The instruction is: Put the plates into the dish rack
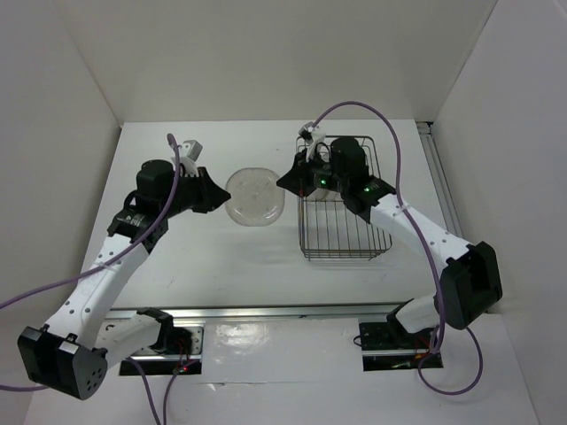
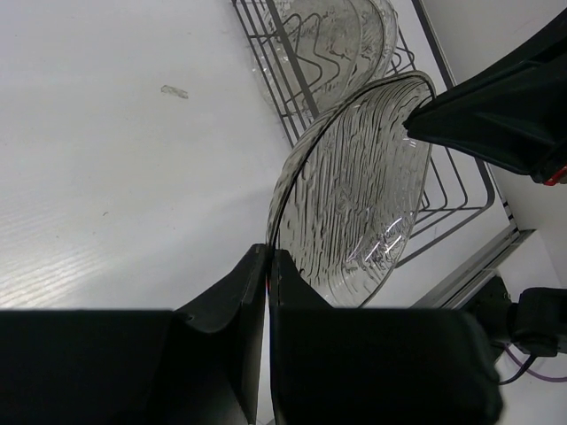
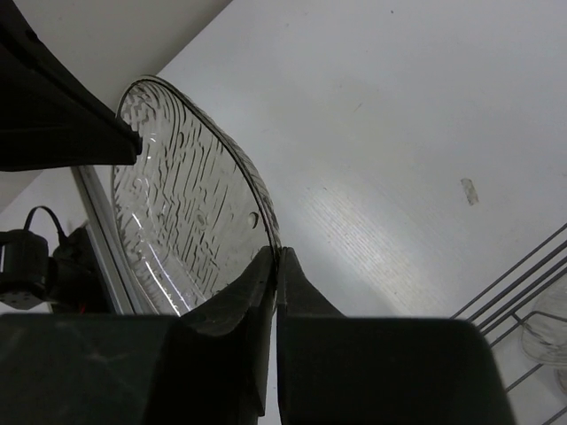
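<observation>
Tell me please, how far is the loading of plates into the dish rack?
Done: at least one clear plate sits in the dish rack; the exact count is unclear. In hand: the left gripper and right gripper both pinch the rim of another textured plate, held beside the rack. Left: this plate must go in.

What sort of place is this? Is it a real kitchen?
Probably a robot test cell, not a kitchen: plain white walls enclose a white table, two arms are bolted to a rail at its near edge, holding one clear plate beside a wire dish rack.
</observation>
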Robot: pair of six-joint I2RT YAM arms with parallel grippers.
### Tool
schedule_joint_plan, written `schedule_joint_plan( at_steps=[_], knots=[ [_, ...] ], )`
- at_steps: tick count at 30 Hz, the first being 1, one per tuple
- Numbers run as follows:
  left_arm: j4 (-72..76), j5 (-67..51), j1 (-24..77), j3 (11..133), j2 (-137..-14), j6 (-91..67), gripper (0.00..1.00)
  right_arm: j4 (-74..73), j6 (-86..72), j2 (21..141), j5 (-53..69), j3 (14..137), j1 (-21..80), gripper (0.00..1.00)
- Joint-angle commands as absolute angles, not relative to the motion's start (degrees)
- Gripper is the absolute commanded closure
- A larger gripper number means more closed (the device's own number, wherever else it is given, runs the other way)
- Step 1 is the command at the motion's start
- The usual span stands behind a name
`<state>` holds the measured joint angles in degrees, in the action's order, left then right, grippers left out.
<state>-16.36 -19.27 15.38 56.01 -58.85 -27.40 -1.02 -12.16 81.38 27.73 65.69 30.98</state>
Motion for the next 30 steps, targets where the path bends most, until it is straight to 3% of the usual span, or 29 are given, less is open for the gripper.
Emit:
schedule_joint_plan(
  at_steps=[1, 2, 7, 10, 13, 14, 15, 20, 27, 30],
  knots=[
    [-12.3, -22.85, 15.21, 56.69, -58.54, -28.3, 1.0, 0.17, -12.3, 81.39, 27.85, 68.03, 30.94, 0.96],
    [-11.78, -22.85, 15.21, 56.69, -58.54, -28.3, 1.0, 0.18, -12.91, 81.39, 27.86, 68.03, 30.94, 1.0],
    [-11.78, -22.85, 14.68, 56.69, -59.58, -28.83, 1.0, 1.41, -15.29, 81.39, 26.9, 68.03, 31.46, 1.0],
    [-11.78, -23.38, 14.06, 57.22, -59.59, -29.44, 0.93, 2.46, -17.39, 80.77, 24.7, 68.03, 31.46, 1.0],
    [-11.78, -23.91, 12.84, 57.22, -59.59, -29.97, 0.56, 2.99, -18.19, 79.63, 20.93, 68.03, 31.46, 1.0],
    [-11.78, -23.21, 12.83, 57.22, -59.59, -30.49, 0.06, 2.99, -18.19, 79.63, 17.09, 68.03, 31.46, 1.0],
    [-11.78, -23.2, 12.83, 56.69, -59.59, -30.5, 0.0, 2.47, -18.19, 78.93, 14.27, 68.03, 31.46, 1.0],
    [-12.3, -20.58, 10.29, 56.17, -57.93, -31.72, 0.0, -4.64, -15.65, 76.91, -7.17, 74.94, 31.46, 1.0],
    [-17.31, -14.59, 7.56, 58.09, -59.5, -32.78, 0.0, -16.16, -12.22, 75.77, -51.07, 82.0, 31.46, 1.0],
    [-17.93, -14.59, 6.94, 58.1, -60.55, -32.78, 0.0, -18.19, -10.64, 75.23, -60.0, 81.31, 31.46, 1.0]
  ],
)
